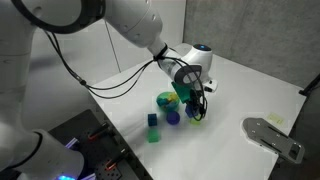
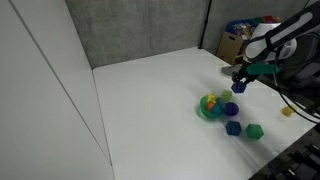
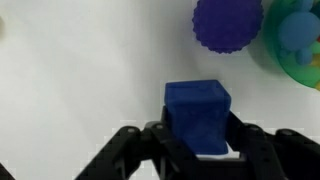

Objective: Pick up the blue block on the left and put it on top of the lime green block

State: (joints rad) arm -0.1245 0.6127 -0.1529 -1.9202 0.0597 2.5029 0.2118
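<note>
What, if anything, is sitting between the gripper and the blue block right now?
Nothing visible does. In the wrist view the blue block already sits between the fingers of the gripper, which meet it on both sides. The rounded blue-violet piece lies beyond the block, apart from it.

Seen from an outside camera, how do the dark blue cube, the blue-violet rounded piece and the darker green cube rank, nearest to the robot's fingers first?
1. Dark blue cube: between the fingers.
2. Blue-violet rounded piece: just below them in an exterior view.
3. Darker green cube: farthest, toward the table's near edge.
</note>
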